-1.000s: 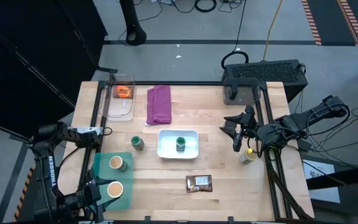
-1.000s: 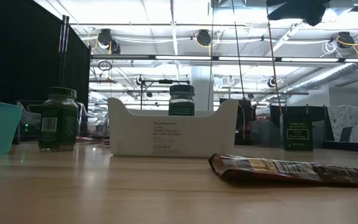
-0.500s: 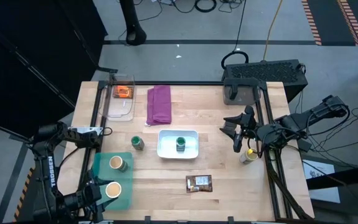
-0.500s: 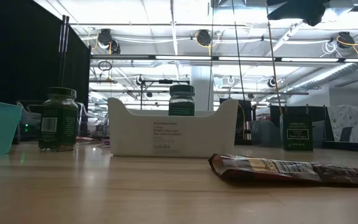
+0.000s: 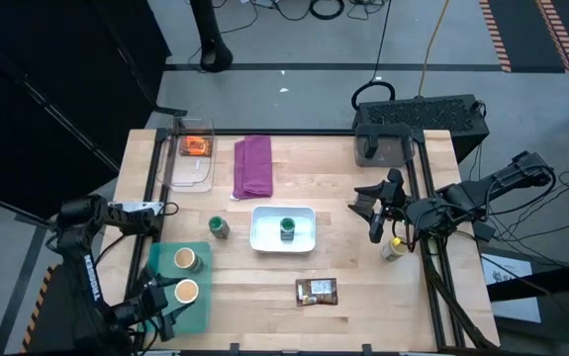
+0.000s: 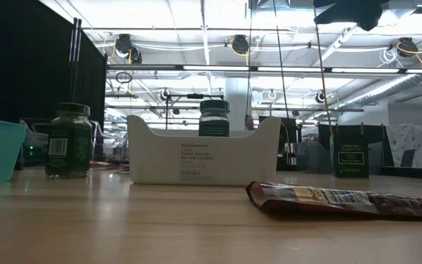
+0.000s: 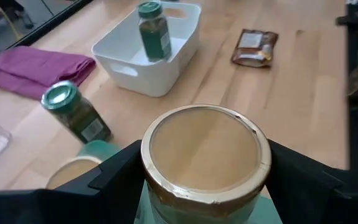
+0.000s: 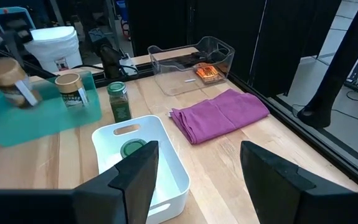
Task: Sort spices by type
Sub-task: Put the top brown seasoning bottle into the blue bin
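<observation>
Wooden table: purple cloth behind white bin, green-lidded jar beside.

This is a robotics lab or workshop hall. The wooden worktop stands on a grey concrete floor with loose cables and striped hazard tape; above hang exposed ceiling ducts and strip lights.

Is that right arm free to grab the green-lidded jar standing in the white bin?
Probably yes: the right gripper hangs open beside the white bin, holding nothing, and the green-lidded jar stands alone inside, uncovered.
</observation>
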You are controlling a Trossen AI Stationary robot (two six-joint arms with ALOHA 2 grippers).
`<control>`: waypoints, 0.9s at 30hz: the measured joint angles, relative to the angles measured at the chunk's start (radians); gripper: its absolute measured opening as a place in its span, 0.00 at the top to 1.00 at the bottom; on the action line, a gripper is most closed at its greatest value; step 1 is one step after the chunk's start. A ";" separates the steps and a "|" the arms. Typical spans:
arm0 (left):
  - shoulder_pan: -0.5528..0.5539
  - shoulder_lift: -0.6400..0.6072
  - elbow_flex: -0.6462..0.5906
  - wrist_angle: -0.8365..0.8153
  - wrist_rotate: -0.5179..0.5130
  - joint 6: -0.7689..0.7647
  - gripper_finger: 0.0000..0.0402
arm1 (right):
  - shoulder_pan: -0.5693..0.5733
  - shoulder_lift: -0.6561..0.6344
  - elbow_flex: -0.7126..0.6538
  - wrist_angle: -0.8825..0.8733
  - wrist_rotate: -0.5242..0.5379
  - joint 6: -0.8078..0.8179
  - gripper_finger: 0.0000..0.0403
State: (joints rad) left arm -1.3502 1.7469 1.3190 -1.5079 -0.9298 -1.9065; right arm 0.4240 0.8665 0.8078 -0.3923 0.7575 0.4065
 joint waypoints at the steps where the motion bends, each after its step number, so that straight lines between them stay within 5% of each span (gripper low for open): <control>1: 0.000 0.002 -0.026 0.024 0.003 -0.011 0.29 | 0.000 0.000 0.000 0.000 0.000 0.000 0.48; 27: 0.025 0.001 -0.144 0.061 0.010 -0.049 0.29 | 0.000 0.000 0.000 0.000 0.000 -0.007 0.48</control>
State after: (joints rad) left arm -1.3251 1.7481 1.1751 -1.4465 -0.9203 -1.9553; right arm 0.4242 0.8665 0.8078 -0.3927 0.7574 0.3992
